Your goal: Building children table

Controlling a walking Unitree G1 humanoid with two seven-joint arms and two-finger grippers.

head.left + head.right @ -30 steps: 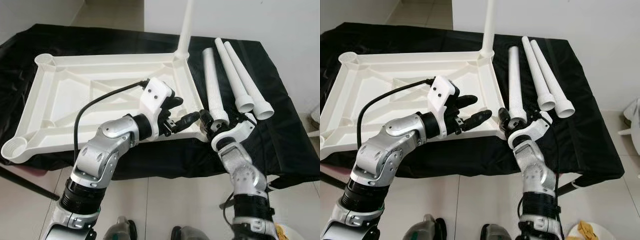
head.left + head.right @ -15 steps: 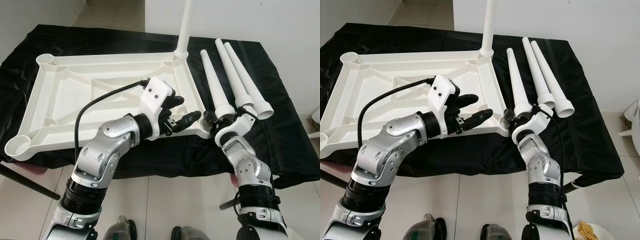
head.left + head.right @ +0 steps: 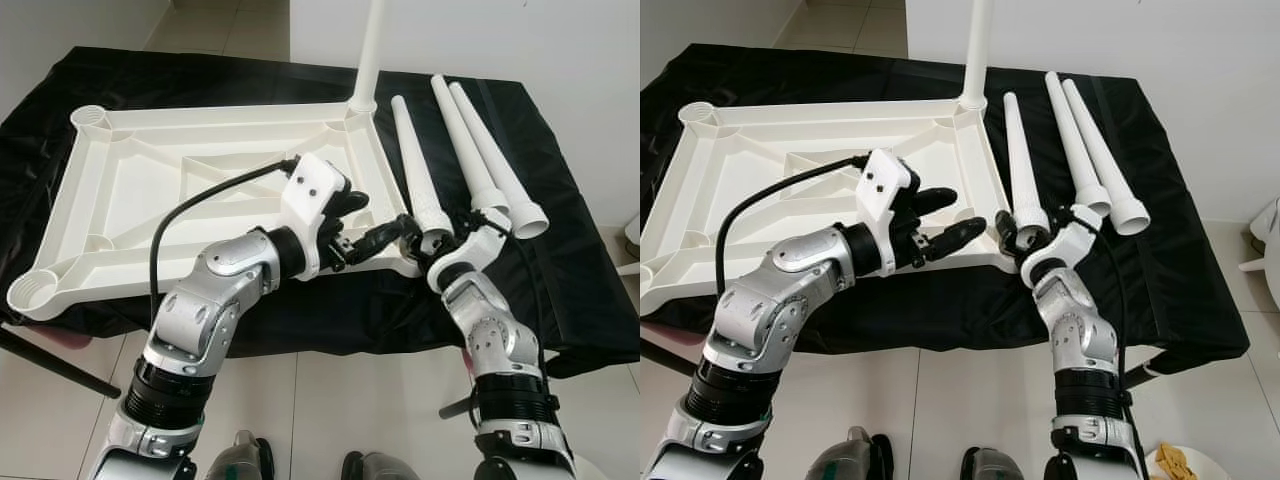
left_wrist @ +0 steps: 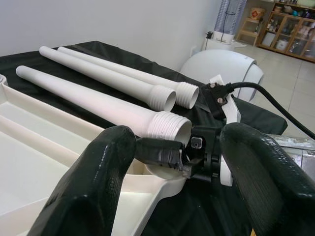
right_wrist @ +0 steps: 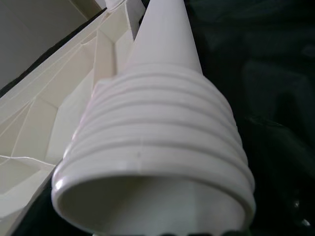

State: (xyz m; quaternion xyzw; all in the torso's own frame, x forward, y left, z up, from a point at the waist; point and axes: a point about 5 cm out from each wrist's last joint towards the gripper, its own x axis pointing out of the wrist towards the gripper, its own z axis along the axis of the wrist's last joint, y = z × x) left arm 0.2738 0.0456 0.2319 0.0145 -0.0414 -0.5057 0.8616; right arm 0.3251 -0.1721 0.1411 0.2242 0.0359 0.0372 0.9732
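Observation:
A white tabletop [image 3: 200,118] lies upside down on a black cloth, with one white leg [image 3: 367,50] standing upright in its far right corner. My right gripper [image 3: 424,238] is shut on the threaded end of a loose leg [image 3: 414,165], holding it slightly raised beside the tabletop's near right corner. The same threaded end [image 5: 157,147] is very close in the right wrist view. My left gripper [image 3: 368,222] hovers open over that near right corner, a little apart from the leg's end [image 4: 170,129].
Two more loose legs [image 3: 465,145] [image 3: 498,160] lie side by side on the cloth to the right of the held one. The black-covered table [image 3: 560,290] ends close in front of me, with tiled floor below.
My right gripper has turned a little, with the leg's threaded end still beside the tabletop's near right corner, and the leg now slants left at its far tip. The left gripper has barely moved.

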